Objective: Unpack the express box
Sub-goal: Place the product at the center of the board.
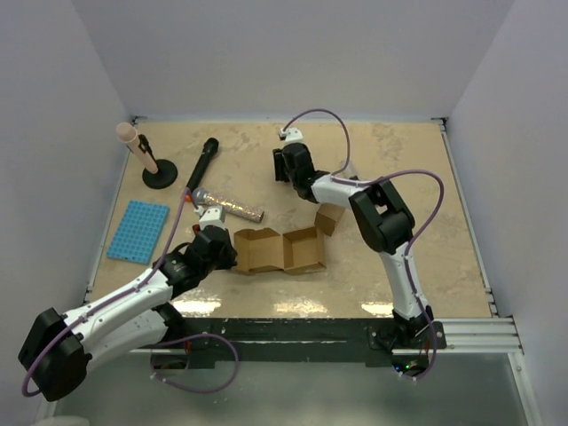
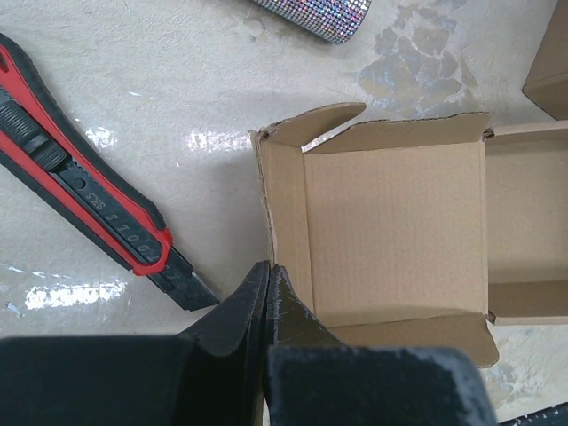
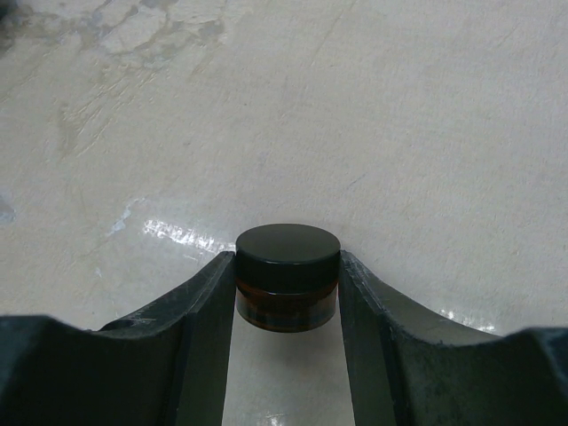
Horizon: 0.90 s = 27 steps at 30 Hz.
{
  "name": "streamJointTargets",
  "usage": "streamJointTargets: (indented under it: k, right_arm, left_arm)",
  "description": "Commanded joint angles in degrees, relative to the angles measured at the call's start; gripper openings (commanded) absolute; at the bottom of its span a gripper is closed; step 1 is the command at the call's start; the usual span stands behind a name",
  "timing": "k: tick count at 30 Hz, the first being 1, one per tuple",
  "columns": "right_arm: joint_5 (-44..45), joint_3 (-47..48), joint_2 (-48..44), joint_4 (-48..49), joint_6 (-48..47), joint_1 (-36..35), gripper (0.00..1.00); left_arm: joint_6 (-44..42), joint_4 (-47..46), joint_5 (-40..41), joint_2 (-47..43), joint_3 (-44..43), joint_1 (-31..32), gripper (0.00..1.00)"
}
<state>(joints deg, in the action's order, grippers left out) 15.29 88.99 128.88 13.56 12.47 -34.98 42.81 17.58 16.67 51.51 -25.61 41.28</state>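
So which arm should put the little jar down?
Right: the right gripper clamps the small brown black-lidded jar. The left gripper is shut at the edge of the open cardboard box.

Knife (image 2: 84,200) lies left of box (image 2: 390,231) (close by).

The box (image 2: 395,231) is seen to be of brown corrugated cardboard, matt and faintly ribbed; the table (image 3: 399,106) is given a beige marbled surface, smooth and glossy enough for glare; the jar (image 3: 287,306) is shown as dark amber, glass-like, under a smooth black lid (image 3: 287,247); the knife (image 2: 89,204) is cased in ribbed red and black plastic; the tube (image 2: 311,13) is covered in glitter.
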Motion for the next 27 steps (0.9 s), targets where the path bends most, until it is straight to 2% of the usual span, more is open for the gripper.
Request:
streamJointTargets:
  k: [1, 5, 7, 8, 9, 15, 17, 20, 27]
  right_arm:
    - [-1.75, -3.38, -2.05, -3.28, 1.94, -0.26, 0.19]
    - [-2.37, -5.75, -3.54, -2.94, 2.03, -0.35, 0.21]
    - [-2.8, -9.18, -5.48, -0.74, 2.21, -0.44, 0.32]
    - [-3.16, -9.71, -5.57, -0.99, 2.47, -0.52, 0.44]
    - [-3.07, -9.97, -5.83, -1.52, 3.17, -0.61, 0.48]
    - [-3.69, -12.52, -6.36, -1.52, 4.05, -0.79, 0.6]
    - [-4.04, -13.23, -6.8, -1.0, 4.49, -0.79, 0.7]
    - [-4.13, -14.28, -8.2, 0.23, 5.37, -0.79, 0.77]
    - [-4.74, -13.58, -14.61, 1.47, 7.57, -0.7, 0.89]
  left_arm:
    - [-0.53, -1.59, 0.12, -1.06, -0.85, 0.03, 0.0]
    - [-0.62, -2.11, 0.03, -1.41, -0.41, -0.06, 0.0]
    - [-0.79, -2.11, 0.03, -1.41, -0.41, -0.06, 0.0]
    - [-0.8, -2.29, 0.03, -1.32, -0.32, -0.06, 0.0]
    - [-0.71, -2.29, -0.05, -1.23, -0.41, 0.03, 0.0]
    - [-0.8, -2.64, -0.32, -1.06, -0.41, 0.03, 0.0]
    - [-0.8, -2.64, -0.32, -1.06, -0.32, -0.06, 0.0]
    - [-0.71, -2.55, -0.32, -1.41, -0.24, -0.06, 0.0]
    - [-0.62, -2.38, -0.58, -1.23, -0.23, -0.06, 0.0]
